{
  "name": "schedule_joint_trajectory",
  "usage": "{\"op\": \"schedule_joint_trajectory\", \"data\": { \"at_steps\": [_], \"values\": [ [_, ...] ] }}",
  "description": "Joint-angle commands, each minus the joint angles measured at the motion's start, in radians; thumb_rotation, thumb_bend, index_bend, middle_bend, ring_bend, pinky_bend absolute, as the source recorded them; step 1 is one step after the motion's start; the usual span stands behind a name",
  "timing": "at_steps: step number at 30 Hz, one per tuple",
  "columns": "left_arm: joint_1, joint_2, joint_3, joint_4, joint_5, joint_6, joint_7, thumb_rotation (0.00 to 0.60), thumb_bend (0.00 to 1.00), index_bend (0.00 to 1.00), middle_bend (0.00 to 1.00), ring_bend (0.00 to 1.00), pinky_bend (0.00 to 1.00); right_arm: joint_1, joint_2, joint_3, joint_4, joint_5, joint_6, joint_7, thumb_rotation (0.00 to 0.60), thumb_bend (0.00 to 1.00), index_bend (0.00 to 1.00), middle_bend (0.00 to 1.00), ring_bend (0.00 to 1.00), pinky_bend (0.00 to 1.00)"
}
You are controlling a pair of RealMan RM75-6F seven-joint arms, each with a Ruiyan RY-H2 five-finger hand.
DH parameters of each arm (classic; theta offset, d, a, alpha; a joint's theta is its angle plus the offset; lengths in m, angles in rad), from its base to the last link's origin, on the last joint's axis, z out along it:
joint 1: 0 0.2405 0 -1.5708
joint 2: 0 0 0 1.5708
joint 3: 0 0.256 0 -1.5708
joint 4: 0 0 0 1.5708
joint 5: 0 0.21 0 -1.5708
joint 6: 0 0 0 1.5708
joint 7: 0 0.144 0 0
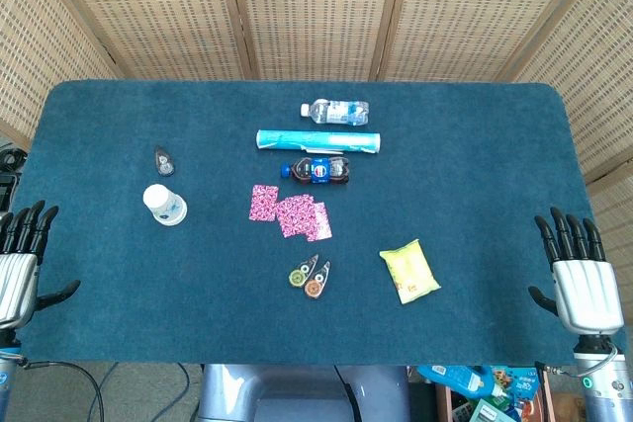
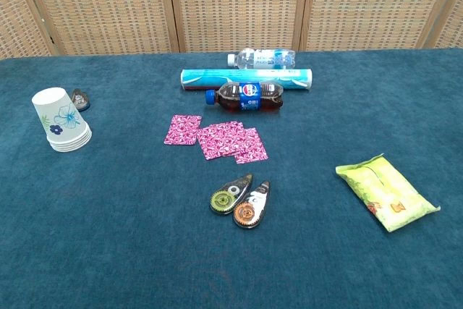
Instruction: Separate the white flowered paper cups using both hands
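A stack of white flowered paper cups (image 1: 164, 205) (image 2: 61, 119) stands upside down on the left part of the blue table; several rims show at its base. My left hand (image 1: 22, 261) hovers at the table's left front edge, fingers spread, holding nothing, well to the left of the cups. At the right front edge my right hand (image 1: 582, 276) is likewise spread and empty, far from the cups. Neither hand shows in the chest view.
Behind the cups lies a small grey correction tape (image 1: 163, 160). Mid-table lie a water bottle (image 1: 334, 111), a teal tube (image 1: 318, 139), a cola bottle (image 1: 316, 171), pink cards (image 1: 291, 213), two tape dispensers (image 1: 311, 277) and a green packet (image 1: 409, 271).
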Motion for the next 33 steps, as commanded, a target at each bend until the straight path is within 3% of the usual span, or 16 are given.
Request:
{"op": "schedule_joint_trajectory", "data": {
  "at_steps": [1,11,14,17,23,33],
  "values": [
    [0.002,0.001,-0.002,-0.001,-0.001,0.001,-0.001,0.600,0.12,0.00,0.00,0.00,0.00,0.000,0.002,-0.001,-0.002,-0.002,-0.001,0.003,0.600,0.00,0.00,0.00,0.00,0.00],
    [-0.049,0.016,-0.037,0.034,-0.021,-0.081,-0.036,0.600,0.12,0.00,0.00,0.00,0.00,-0.001,0.010,0.005,-0.005,0.007,-0.006,0.027,0.600,0.00,0.00,0.00,0.00,0.00],
    [-0.127,0.018,-0.081,0.108,-0.024,-0.169,-0.053,0.600,0.12,0.00,0.00,0.00,0.02,0.000,0.013,0.008,-0.004,0.012,-0.008,0.031,0.600,0.00,0.00,0.00,0.00,0.00],
    [-0.228,0.011,-0.111,0.197,-0.034,-0.317,-0.094,0.600,0.12,0.00,0.00,0.00,0.11,0.003,0.014,0.015,-0.003,0.026,-0.014,0.034,0.600,0.00,0.00,0.00,0.00,0.00],
    [-0.388,-0.077,-0.126,0.395,-0.026,-0.531,-0.133,0.600,0.12,0.00,0.02,0.09,0.22,0.009,0.012,0.025,0.006,0.062,-0.034,0.031,0.600,0.00,0.00,0.00,0.00,0.00],
    [-0.510,-0.228,-0.118,0.622,-0.013,-0.655,-0.133,0.600,0.12,0.09,0.11,0.16,0.27,0.027,0.003,0.047,0.037,0.137,-0.080,0.037,0.600,0.00,0.00,0.00,0.00,0.00]
  ]
}}
